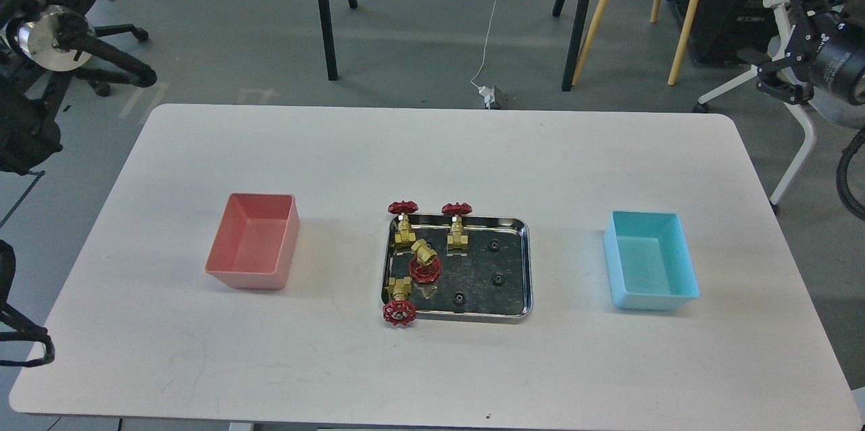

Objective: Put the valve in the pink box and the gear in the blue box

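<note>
Probably nothing is sorted yet, as four valves (423,261) and three gears (498,278) lie in the tray (524,262) between the empty pink box (255,240) and blue box (652,270), while the right claw (777,46) waits aside, fingers unclear, the left unseen.

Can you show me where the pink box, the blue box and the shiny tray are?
pink box (244,246), head view, on its inside floor.
blue box (650,262), head view, on its inside floor.
tray (508,262), head view, on a bare patch of its floor near the right side.
</note>
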